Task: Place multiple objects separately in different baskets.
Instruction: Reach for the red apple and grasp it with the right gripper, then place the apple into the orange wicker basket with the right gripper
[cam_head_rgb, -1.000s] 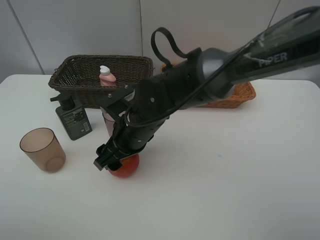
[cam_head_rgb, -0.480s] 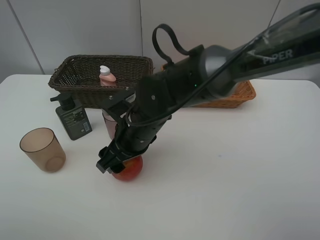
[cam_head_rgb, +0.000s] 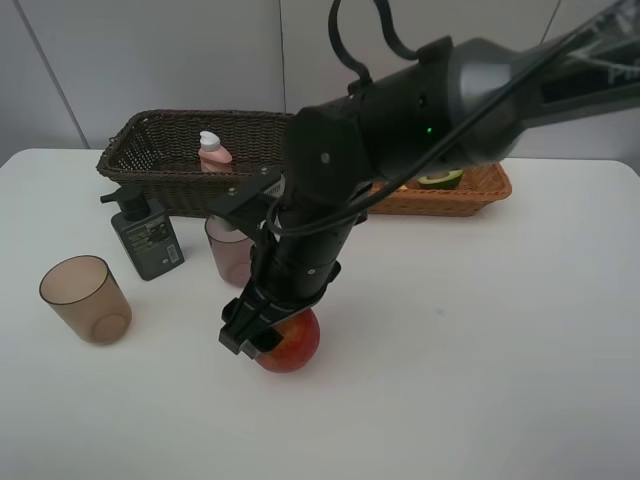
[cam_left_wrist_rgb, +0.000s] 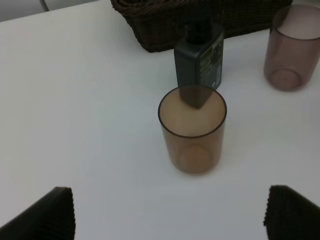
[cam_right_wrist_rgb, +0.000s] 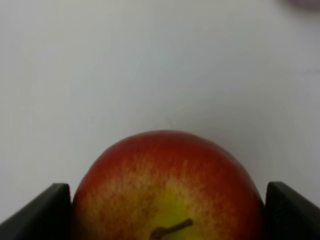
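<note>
Now your right gripper (cam_head_rgb: 265, 335) hugs the red-and-yellow apple (cam_head_rgb: 297, 344), five o'clock from a cup (cam_head_rgb: 230, 250); your left gripper (cam_left_wrist_rgb: 170, 212) gapes.

Robot test bench, not a home

A bare white table (cam_head_rgb: 520, 400) holds a dark basket (cam_head_rgb: 150, 165). Behind that basket stands a blank grey panel wall (cam_head_rgb: 150, 60). In front of it a black robot arm (cam_head_rgb: 440, 90) reaches down among loose props (an apple (cam_head_rgb: 295, 345), a cup (cam_head_rgb: 85, 300)).
</note>
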